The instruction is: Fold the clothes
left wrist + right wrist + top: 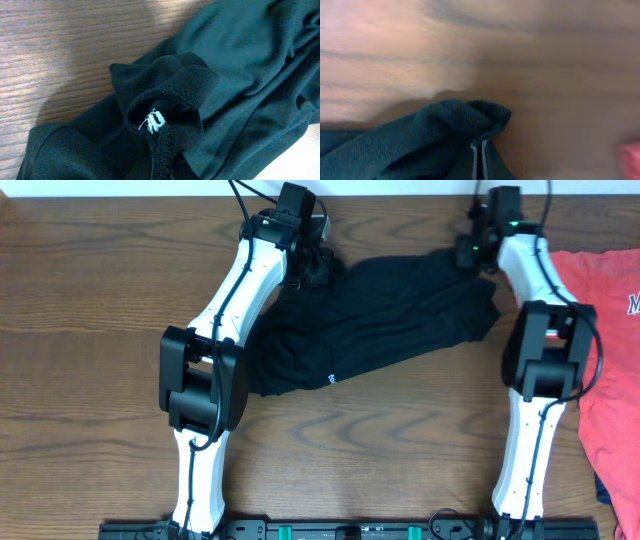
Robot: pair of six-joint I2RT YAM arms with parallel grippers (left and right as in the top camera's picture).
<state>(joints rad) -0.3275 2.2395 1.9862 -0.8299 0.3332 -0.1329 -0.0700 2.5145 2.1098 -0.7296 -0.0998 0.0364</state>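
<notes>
At the clothes (390, 315), far edge:
your left hand (320, 273) and right hand (468, 255) are clamped on fabric, fingertips buried.

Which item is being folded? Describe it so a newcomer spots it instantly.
On the brown wooden table, look at the far middle. The plain black soft fabric garment lies rumpled there, its far edge pinched at each end by the left pincer and right pincer. Unlike the red-orange T-shirt at the right edge, it is black.
</notes>
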